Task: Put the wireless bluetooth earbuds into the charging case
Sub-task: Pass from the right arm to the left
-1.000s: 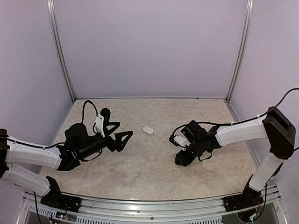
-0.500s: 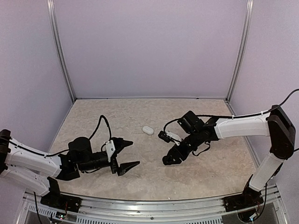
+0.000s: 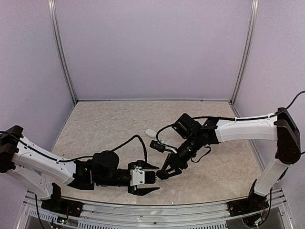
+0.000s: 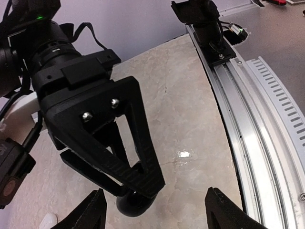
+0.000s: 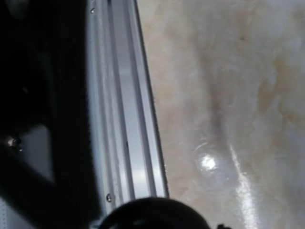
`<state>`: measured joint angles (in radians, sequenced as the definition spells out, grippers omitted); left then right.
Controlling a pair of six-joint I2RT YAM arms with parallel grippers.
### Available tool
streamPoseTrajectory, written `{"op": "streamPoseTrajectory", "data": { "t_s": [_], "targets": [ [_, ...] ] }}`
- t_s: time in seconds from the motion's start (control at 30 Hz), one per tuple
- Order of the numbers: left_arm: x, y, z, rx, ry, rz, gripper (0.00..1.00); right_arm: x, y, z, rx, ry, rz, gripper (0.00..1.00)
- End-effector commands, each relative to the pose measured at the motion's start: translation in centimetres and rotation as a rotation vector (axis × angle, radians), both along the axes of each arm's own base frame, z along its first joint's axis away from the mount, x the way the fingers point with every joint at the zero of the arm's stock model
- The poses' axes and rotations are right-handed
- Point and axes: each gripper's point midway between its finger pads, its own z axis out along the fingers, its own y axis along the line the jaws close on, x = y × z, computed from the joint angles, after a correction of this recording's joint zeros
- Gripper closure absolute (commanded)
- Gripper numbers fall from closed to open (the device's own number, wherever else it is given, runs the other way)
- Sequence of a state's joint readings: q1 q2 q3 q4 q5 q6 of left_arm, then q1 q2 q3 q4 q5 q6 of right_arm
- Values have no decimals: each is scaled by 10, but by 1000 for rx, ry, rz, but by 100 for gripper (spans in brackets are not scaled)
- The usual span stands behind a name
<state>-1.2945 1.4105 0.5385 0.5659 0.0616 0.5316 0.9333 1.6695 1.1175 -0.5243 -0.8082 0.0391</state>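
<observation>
Surface: beige marbled top [image 3: 109,124] walled in by pale lilac panels, with a metal rail [image 4: 248,148] running along its near edge.
Case: small white oval charging case [image 3: 151,132] lying flat on the surface near the middle, with neither arm touching it. From here I cannot tell whether the lid is up or down.
Left tool: left tool [image 3: 150,178] low by the near edge, stretched out toward the right side. Its fingers [image 4: 93,212] are spread apart and nothing is gripped.
Right tool: right tool [image 3: 165,173] angled down toward the near edge, its fingers clamped on a black round disc [image 4: 131,205].
Tools together: the right tool's tips and the disc sit in the gap between the left tool's spread fingers. I can see no contact between them.
Case to tools: the case is on the far side of both tools, well apart from their tips and nearer to the right arm's wrist.
</observation>
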Motion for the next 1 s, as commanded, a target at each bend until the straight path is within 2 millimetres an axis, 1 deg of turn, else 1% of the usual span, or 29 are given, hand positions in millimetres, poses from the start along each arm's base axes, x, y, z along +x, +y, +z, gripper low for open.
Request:
{"op": "streamPoseTrajectory", "data": {
  "t_s": [0.0,0.13,0.27,0.43,0.53,0.6,0.67,0.7,0.77,0.83,0.9,0.93,0.97],
  "targets": [
    [-2,-5,-19,110,-65,-3,31,-15,4,3,-2,44,62,61],
    [-2,-10,-20,127,-92,7,39,-23,7,2,-6,58,86,61],
    [-5,-15,-23,145,-106,-4,49,-28,9,0,-10,76,103,61],
    [-7,-18,-31,178,-121,-10,62,-33,9,-3,-18,95,113,61],
    [-7,-19,-29,172,-125,-10,71,-32,9,-3,-20,97,111,61],
    [-7,-18,-27,160,-128,-7,78,-31,10,1,-16,90,111,58],
    [-7,-16,-21,136,-128,0,84,-28,11,5,0,46,122,55],
    [-7,-15,-18,122,-125,2,86,-25,11,10,10,32,119,53],
    [-6,-12,-9,84,-116,9,88,-18,13,20,33,1,104,45],
    [-4,-10,0,43,-99,19,90,-7,13,34,69,-50,83,36],
    [1,-6,13,-8,-80,36,91,9,12,54,112,-126,44,31],
    [3,-4,17,-28,-67,45,91,17,10,66,141,-165,25,29],
    [6,-2,27,-66,-53,55,91,28,8,80,171,-224,-9,29]
  ]
}}
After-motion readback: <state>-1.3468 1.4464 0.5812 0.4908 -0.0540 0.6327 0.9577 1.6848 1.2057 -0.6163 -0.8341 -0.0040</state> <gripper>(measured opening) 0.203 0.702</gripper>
